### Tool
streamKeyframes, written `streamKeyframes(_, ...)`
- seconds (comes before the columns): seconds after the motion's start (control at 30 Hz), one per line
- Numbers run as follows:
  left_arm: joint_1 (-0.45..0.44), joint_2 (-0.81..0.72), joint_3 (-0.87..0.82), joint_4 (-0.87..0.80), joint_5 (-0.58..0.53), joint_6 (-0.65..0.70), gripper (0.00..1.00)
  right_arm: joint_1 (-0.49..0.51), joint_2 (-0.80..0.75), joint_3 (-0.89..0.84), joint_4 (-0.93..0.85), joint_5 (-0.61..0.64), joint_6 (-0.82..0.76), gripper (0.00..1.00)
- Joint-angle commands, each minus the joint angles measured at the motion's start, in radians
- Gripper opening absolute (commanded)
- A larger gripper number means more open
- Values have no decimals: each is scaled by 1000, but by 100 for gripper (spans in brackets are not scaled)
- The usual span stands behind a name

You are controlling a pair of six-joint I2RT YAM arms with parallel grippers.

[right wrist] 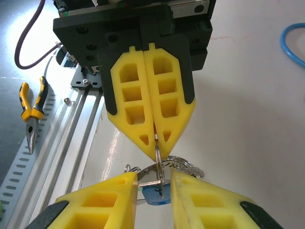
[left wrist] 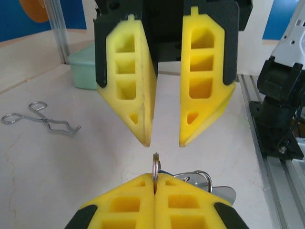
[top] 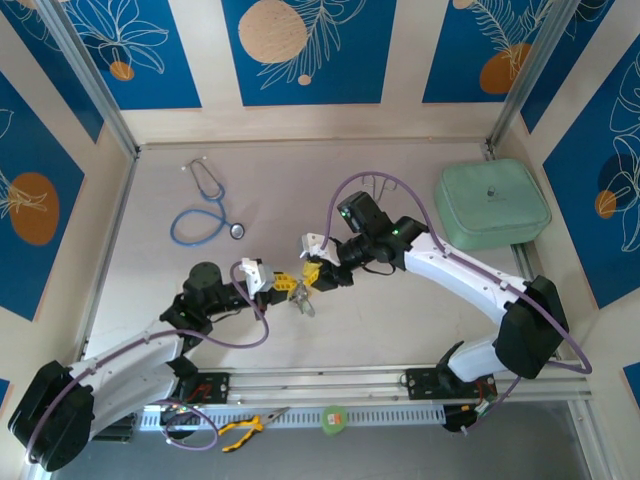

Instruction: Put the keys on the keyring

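Left gripper [left wrist: 155,180] is clamped on the keyring [left wrist: 155,164], held above mid-table. Right gripper [right wrist: 153,183] has its fingers apart, flanking the blue-headed key [right wrist: 155,195], which dangles at the ring's 6 o'clock.

white arms [top: 460,275] with black joints [top: 525,335], purple cables [right wrist: 19,45] and yellow lattice end effector fingers [left wrist: 128,76].

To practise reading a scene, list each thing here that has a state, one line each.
left gripper, shut on the keyring
right gripper, open
blue key, hanging between the right gripper's open fingers
green case, closed
pliers, jaws closed
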Motion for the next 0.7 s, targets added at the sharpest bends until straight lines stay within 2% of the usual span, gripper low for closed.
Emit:
streamKeyframes(0.0, -5, -16, -3, 91, 17, -36, 0, -2, 7, -10, 14, -53, 15, 25)
streamKeyframes(0.33, -5, -13, -6, 105, 38, -44, 0, -2, 30, 3, 40, -38, 27, 23)
streamKeyframes(0.57, -5, -14, -9, 113, 45, -48, 0, -2, 35, 7, 34, -34, 27, 19)
streamKeyframes(0.67, -5, -20, -10, 106, 37, -44, 0, -2, 29, 6, 18, -36, 18, 21)
